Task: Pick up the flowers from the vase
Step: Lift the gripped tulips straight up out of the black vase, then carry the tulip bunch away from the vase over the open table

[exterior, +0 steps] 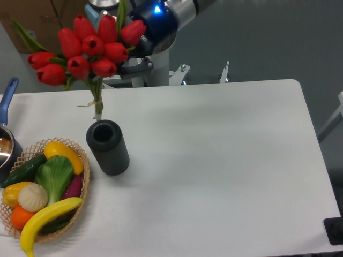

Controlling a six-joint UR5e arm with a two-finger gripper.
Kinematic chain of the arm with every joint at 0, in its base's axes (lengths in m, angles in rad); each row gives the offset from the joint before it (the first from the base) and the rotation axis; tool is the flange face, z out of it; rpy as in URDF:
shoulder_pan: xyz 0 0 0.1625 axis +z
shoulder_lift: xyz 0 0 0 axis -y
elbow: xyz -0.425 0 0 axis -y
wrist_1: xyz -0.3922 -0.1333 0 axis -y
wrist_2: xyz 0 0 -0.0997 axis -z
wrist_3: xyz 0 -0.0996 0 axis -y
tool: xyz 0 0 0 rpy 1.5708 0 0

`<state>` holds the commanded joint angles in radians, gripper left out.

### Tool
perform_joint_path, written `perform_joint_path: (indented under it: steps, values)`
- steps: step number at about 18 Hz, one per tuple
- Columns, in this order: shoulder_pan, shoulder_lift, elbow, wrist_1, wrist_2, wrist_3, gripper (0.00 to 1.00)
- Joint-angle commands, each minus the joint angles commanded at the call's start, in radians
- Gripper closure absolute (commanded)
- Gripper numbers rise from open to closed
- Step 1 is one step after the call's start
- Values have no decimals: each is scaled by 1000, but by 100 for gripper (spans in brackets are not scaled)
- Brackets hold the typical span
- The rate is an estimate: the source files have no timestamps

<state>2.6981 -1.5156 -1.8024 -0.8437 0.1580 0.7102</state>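
The flowers (88,51), a bunch of red tulips with green leaves and string-tied stems, hang in the air at the upper left. Their stem ends (98,112) are just above and behind the mouth of the vase, clear of it. The vase (107,147) is a matte black cylinder standing on the white table, its mouth empty. My gripper (130,58) comes in from the top right, under the arm's blue light, and grips the bunch at its right side. Its fingertips are partly hidden behind the blooms.
A woven basket (80,160) of vegetables and a banana sits at the front left. A pot with a blue handle (6,96) stands at the left edge. The arm's base (161,72) is behind the table's far edge, and a cardboard box stands at the back left.
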Motion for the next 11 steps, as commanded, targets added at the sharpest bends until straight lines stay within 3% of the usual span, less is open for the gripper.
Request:
perform_joint_path:
  steps: [5, 11]
  values:
    - [94, -14, 2, 9, 11, 46, 100]
    - [118, -11, 2, 8, 222, 91, 100]
